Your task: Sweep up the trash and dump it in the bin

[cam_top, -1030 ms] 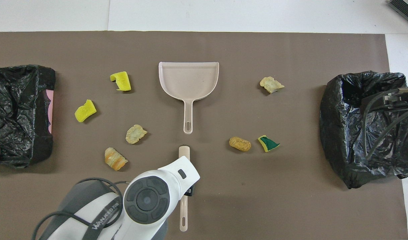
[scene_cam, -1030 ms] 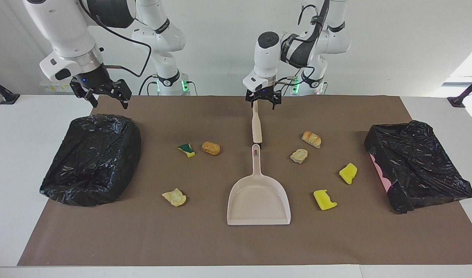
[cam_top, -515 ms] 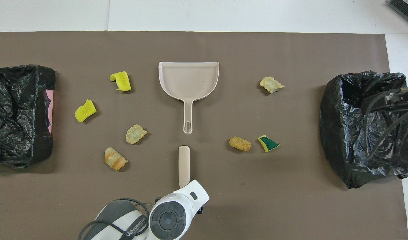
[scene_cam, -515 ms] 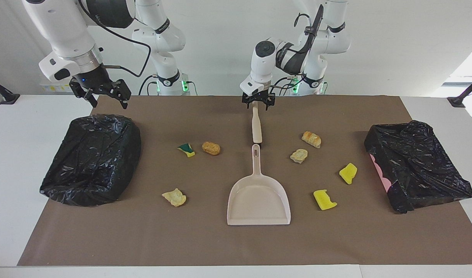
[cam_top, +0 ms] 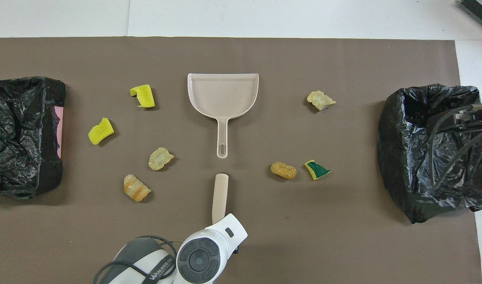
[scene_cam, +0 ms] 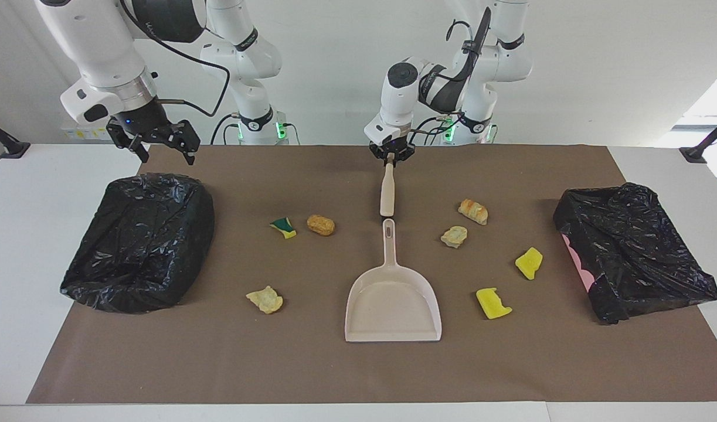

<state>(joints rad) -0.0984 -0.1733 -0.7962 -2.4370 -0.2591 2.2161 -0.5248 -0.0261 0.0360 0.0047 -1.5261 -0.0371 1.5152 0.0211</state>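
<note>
My left gripper (scene_cam: 391, 159) is shut on the robot-side end of the beige brush (scene_cam: 387, 194), which points at the handle of the beige dustpan (scene_cam: 393, 305). In the overhead view the wrist hides that end of the brush (cam_top: 219, 193). Trash lies on both sides of the dustpan (cam_top: 223, 94): a green-and-yellow sponge bit (scene_cam: 283, 228), a brown lump (scene_cam: 320, 225), a tan scrap (scene_cam: 265, 299), a bread lump (scene_cam: 473, 211), another tan scrap (scene_cam: 454, 236) and two yellow sponge chunks (scene_cam: 529, 262) (scene_cam: 493, 303). My right gripper (scene_cam: 153, 142) hangs open over a bin (scene_cam: 138, 240).
A second bin (scene_cam: 634, 252), also lined with a black bag, stands at the left arm's end of the table. A brown mat (scene_cam: 335, 363) covers the table under everything. The right arm's cables cross over its bin (cam_top: 434, 150) in the overhead view.
The left gripper slid back along the brush toward the robots and shut on its handle end. The brush's free end swung slightly toward the right arm's end. The right arm has not moved.
</note>
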